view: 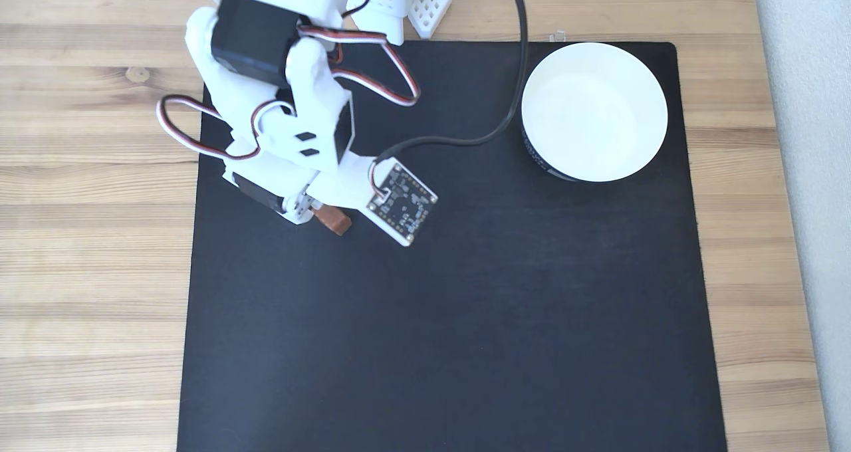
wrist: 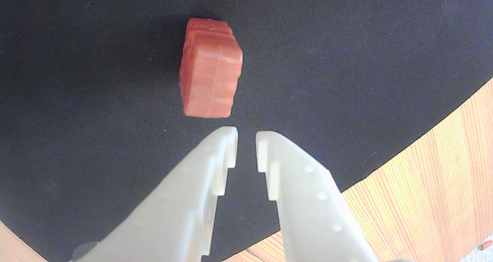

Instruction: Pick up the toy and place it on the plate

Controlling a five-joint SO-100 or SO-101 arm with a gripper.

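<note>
Black mat (view: 452,332) on a light wooden table (view: 93,252).

**Arm crouched over the block, dish off to the right**

In the fixed view the white arm (view: 286,106) bent low over the black mat (view: 432,319). The reddish-brown toy (view: 334,220) poked out from beneath it, beside a small circuit board (view: 401,201). The white plate (view: 594,112) sat well apart, at the mat's upper right corner, on the mat itself.
</note>
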